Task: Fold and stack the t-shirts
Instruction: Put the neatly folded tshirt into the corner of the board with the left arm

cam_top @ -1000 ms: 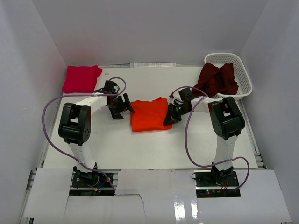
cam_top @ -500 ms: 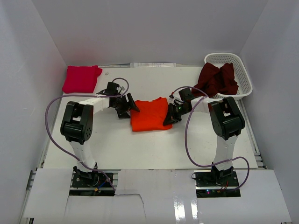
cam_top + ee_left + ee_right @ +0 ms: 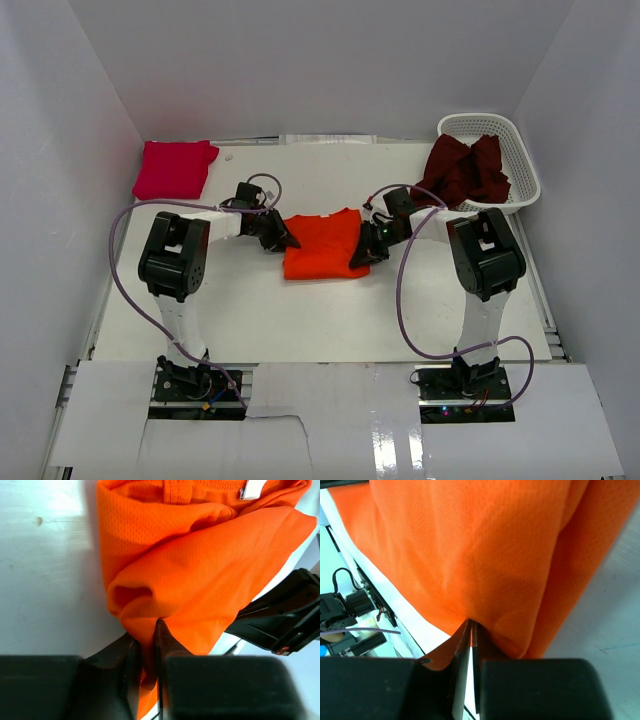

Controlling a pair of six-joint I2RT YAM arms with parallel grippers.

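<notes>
Mid-task: magenta tee (image 3: 175, 168) lies folded at far-left corner of table (image 3: 300, 315); orange tee (image 3: 322, 248), thin mesh knit, sits centre, part-folded w/ puffy creases, left gripper (image 3: 285, 240) & right gripper (image 3: 360, 255) each pinching an opposite edge; maroon tee (image 3: 466, 170) crumpled, draped over white lattice basket (image 3: 500, 125), not yet folded

Three t-shirts in all: one orange t-shirt (image 3: 322, 248) at the middle of the tabletop (image 3: 320, 320), one magenta t-shirt (image 3: 175, 168) at the far left corner, and one maroon t-shirt (image 3: 465, 170) at the far right. One white lattice basket (image 3: 525, 172), also far right. Two robot arms, the left arm (image 3: 175, 262) and the right arm (image 3: 485, 257). Two grippers, the left gripper (image 3: 285, 239) and the right gripper (image 3: 361, 258). Two purple cables, one on the left (image 3: 113, 272) and one on the right (image 3: 399, 290). One tabletop.
</notes>
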